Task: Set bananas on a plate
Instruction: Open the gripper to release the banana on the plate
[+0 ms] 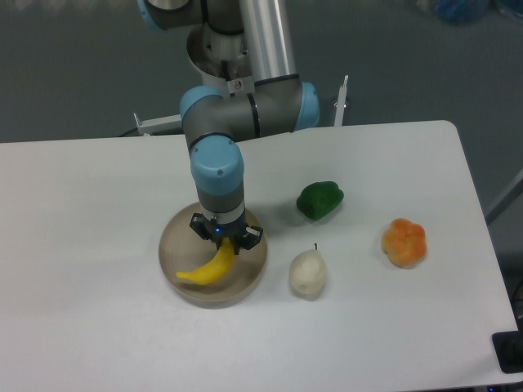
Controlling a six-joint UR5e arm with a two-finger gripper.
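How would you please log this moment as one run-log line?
phase: placing | gripper: shut on banana | banana: over plate | release: not yet

The plate (173,249) sits on the desk (82,286), left of the other things. The banana (208,268) lies over the plate's front half, its upper end in the claw (225,245). Just right of the plate stands the pear (308,273); behind the pear lies the pepper (319,199); farthest right sits the lumpy fruit (404,242).
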